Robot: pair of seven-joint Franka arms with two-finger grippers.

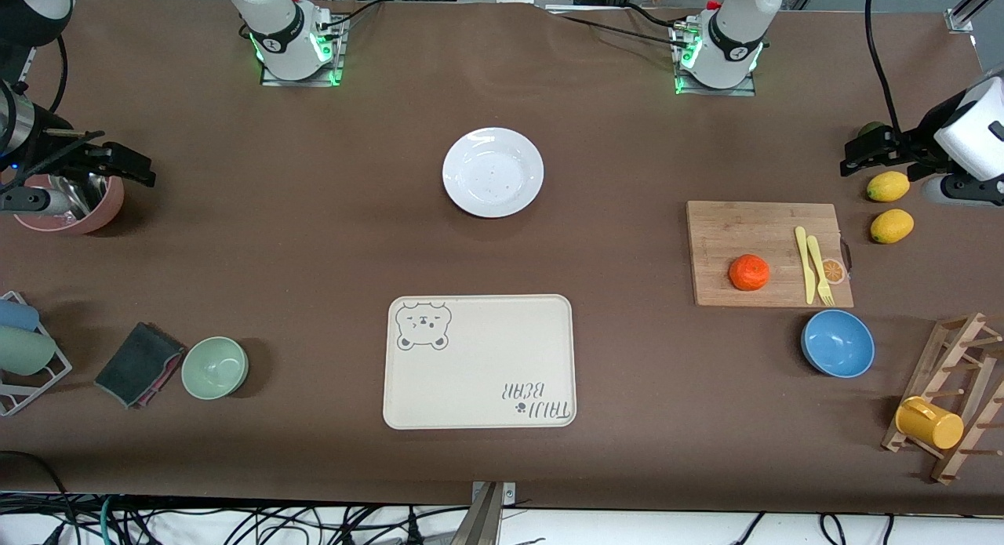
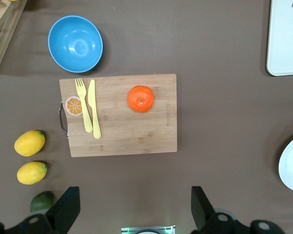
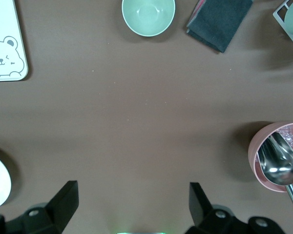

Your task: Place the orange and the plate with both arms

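The left gripper (image 1: 851, 154) waits wide open and empty over the lemons (image 1: 888, 187); the right gripper (image 1: 129, 162) hangs just as open above a pink cup (image 1: 74, 208). The orange (image 1: 748, 272) sits on the cutting board (image 1: 737, 231). The plate (image 1: 492, 172) lies mid-table, farther from the front camera than the tray (image 1: 479, 362).

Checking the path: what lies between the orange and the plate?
Front view: the orange sits on the cutting board; past the board's edge, only bare tablecloth up to the plate.

A: Where are the arms sitting?
B: Left gripper (image 1: 855, 154) is hovering wide open at the left arm's end of the desk; right gripper (image 1: 129, 166) is hanging open at the right arm's end
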